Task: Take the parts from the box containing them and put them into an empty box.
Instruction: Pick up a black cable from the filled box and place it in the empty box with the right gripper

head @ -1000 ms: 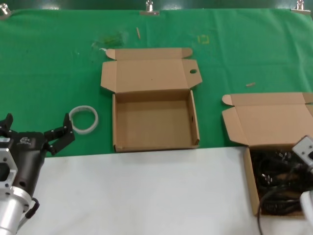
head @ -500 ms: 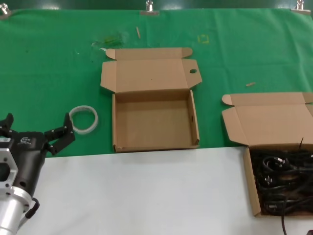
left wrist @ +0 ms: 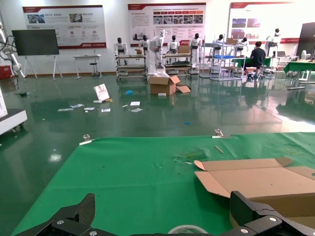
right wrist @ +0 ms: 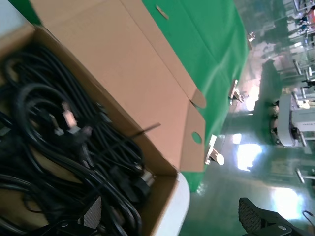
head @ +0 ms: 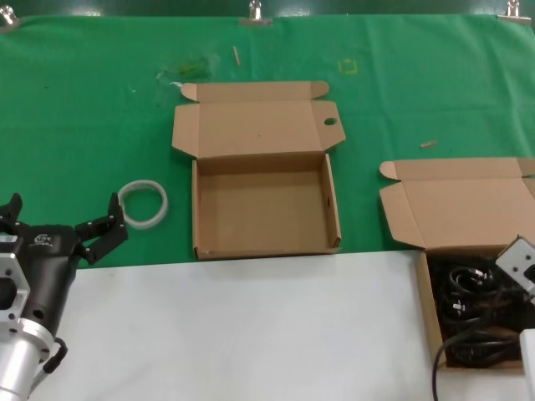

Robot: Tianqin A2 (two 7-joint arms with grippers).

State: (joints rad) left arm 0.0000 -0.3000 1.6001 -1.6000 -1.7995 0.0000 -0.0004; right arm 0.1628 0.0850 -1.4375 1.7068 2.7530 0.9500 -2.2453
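The black cord bundles (head: 475, 311) lie tangled in the open brown box (head: 429, 311) at the front right; they fill the lower left of the right wrist view (right wrist: 64, 147). The empty box (head: 334, 219) stands open in the middle, with an oval hole (head: 329, 122) in its lid. My right gripper (right wrist: 172, 219) is open and empty just above the full box's outer wall (right wrist: 165, 196), one finger over the cords, the other beyond the table edge. Only its wrist (head: 520, 266) shows in the head view. My left gripper (head: 63, 224) is open and empty at the front left.
A white translucent tape ring (head: 143, 203) lies on the green cloth (head: 84, 125) between my left gripper and the empty box; it shows in the left wrist view (left wrist: 187, 229). A white table strip (head: 251, 326) runs along the front. Small scraps lie at the back.
My right arm's wrist was out of the head view half a second ago and is back over the right box's edge. The left arm has not moved.
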